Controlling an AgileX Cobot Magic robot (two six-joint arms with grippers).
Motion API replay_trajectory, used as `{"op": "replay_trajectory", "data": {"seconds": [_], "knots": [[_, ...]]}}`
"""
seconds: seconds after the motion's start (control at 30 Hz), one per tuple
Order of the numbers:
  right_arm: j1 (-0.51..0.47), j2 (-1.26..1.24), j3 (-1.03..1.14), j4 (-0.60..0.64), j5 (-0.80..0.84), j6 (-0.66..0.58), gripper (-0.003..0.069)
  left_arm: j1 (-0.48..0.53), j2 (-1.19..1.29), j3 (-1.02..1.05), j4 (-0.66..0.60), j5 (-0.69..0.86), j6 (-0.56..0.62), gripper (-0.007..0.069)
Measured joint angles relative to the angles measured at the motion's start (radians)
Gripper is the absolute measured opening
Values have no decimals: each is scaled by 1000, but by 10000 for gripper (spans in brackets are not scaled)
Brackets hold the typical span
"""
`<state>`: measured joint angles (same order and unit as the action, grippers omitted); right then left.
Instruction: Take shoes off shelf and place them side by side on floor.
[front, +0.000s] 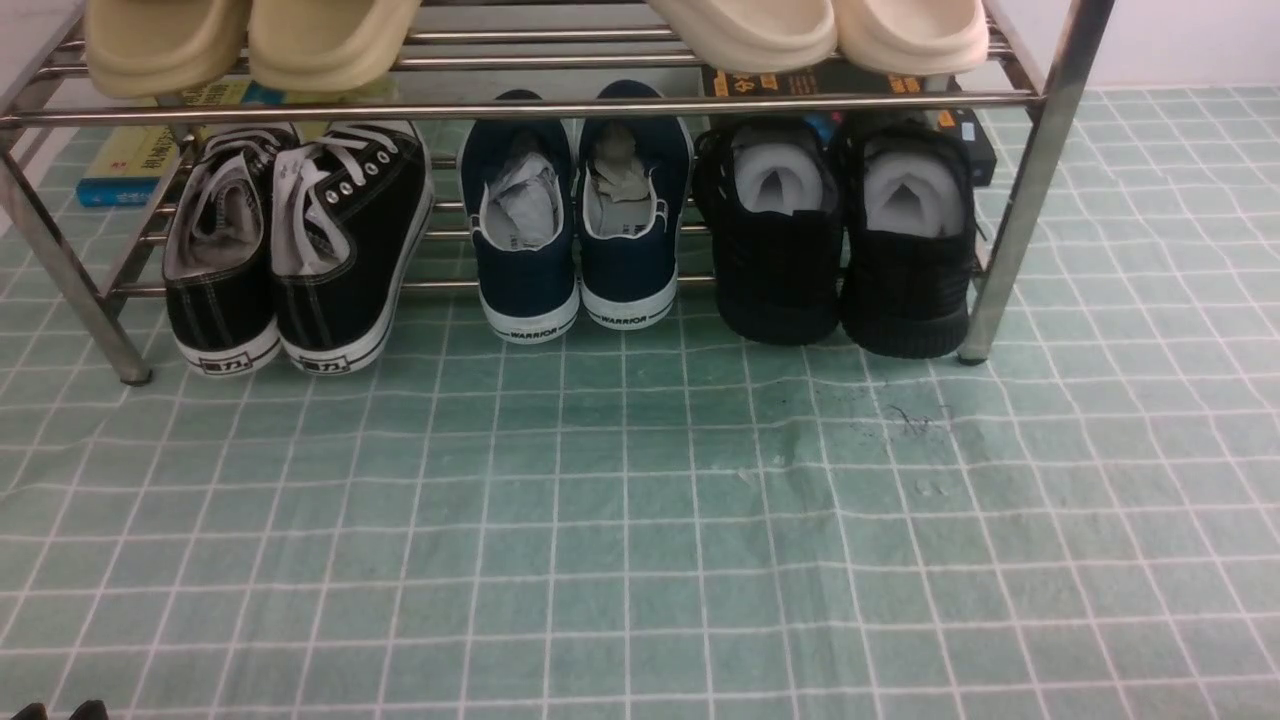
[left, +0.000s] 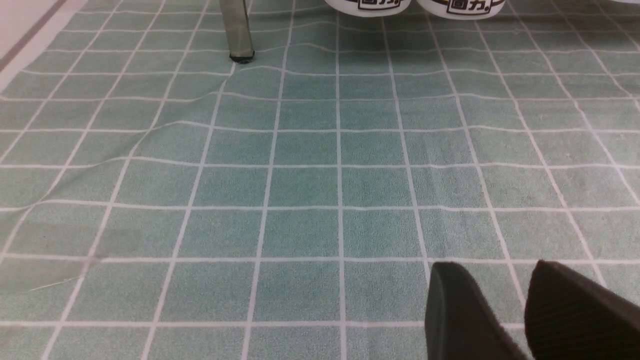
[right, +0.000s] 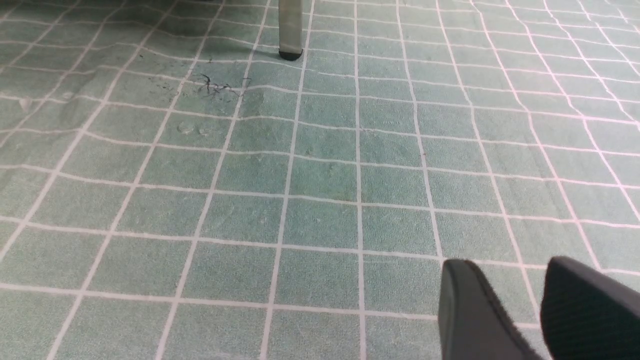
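Pre-grasp step, shoes not yet off. All-black knit sneakers (front: 780, 270) sit heels-out on the lower tier of the shiny silver metal-rod shelf (front: 520, 108), at its right end. Left gripper (left: 495, 270) and right gripper (right: 505, 267) hover over the pale green gridded floor (front: 620, 520), fingers parted, empty. Next: probably the right arm reaches in and pinches a heel.

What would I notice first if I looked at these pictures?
Three pairs of shoes stand in a row on the lower tier of a shiny metal shelf. The black canvas sneakers are on the left, the navy shoes in the middle and the all-black shoes on the right. Cream slippers sit on the top tier, and a pale green floor with white grid lines spreads out in front.
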<state>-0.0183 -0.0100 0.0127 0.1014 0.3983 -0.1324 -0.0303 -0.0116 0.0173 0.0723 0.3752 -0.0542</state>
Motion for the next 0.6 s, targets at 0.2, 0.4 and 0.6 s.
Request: {"op": "replay_trajectory", "data": {"seconds": [0.2,0.4,0.6], "knots": [[0,0,0,0,0,0,241,0,0,0,0,0,0,242],[0,0,0,0,0,0,241,0,0,0,0,0,0,242],[0,0,0,29,-1,29,241,0,0,0,0,0,0,242]]}}
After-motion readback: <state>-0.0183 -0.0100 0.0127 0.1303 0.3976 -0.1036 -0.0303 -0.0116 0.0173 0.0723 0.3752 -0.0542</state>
